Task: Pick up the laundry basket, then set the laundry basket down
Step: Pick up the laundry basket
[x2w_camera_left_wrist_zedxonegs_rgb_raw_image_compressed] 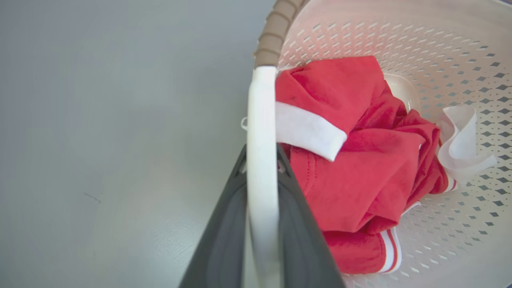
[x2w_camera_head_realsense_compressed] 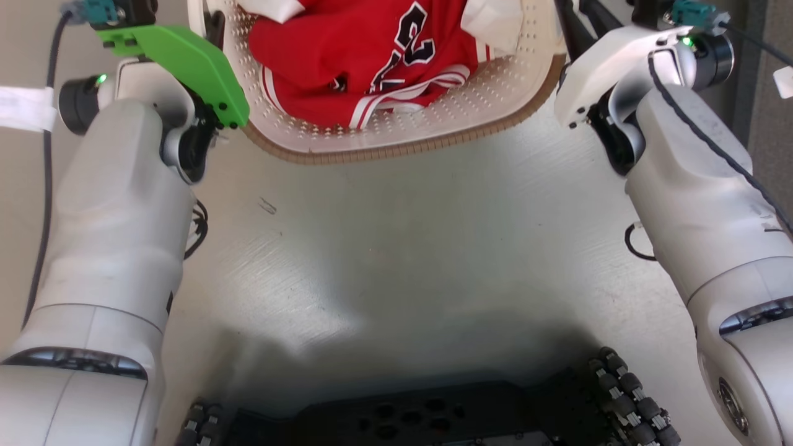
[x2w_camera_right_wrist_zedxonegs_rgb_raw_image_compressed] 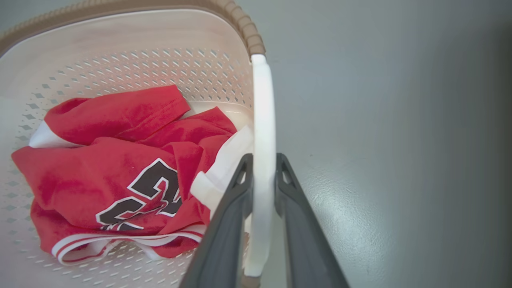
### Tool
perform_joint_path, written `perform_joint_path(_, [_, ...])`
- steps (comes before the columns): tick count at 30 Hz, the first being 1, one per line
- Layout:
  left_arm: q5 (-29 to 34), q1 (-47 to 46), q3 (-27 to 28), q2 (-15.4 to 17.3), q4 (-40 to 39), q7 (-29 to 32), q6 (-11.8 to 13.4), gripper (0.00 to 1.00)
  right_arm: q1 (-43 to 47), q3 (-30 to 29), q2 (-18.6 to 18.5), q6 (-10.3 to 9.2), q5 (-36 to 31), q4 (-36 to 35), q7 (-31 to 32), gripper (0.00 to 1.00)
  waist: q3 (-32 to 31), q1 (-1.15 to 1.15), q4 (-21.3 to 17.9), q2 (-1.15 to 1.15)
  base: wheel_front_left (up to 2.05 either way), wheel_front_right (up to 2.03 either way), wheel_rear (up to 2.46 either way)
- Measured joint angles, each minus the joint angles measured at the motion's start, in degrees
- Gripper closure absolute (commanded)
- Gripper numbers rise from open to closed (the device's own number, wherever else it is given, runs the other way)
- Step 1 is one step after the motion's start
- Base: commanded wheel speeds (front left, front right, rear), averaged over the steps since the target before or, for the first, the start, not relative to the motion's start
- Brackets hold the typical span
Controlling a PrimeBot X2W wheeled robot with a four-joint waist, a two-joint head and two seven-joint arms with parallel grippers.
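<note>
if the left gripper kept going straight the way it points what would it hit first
The left gripper is shut on the white handle of the laundry basket, so it would push against that first. Past it, probably the red jersey on the inner side, grey floor outside; depth is unclear.

The laundry basket is cut off by the head view's top edge

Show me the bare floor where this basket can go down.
Bare grey floor lies between the cream perforated laundry basket, the pale forearms and the black wheeled base. Crowded: a red jersey in the basket, left gripper and right gripper clamped on its white handles.
</note>
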Motion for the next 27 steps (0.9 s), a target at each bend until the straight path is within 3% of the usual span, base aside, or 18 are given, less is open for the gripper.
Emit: perform_joint_path(27, [-1.68,6.93,-1.47,-1.89,10.84,-1.1,-0.76,1.0,7.3,1.51,2.37,0.92,3.87,9.84,0.03,1.0,-15.55,0.0,-1.13,0.0,0.0,0.0,0.0])
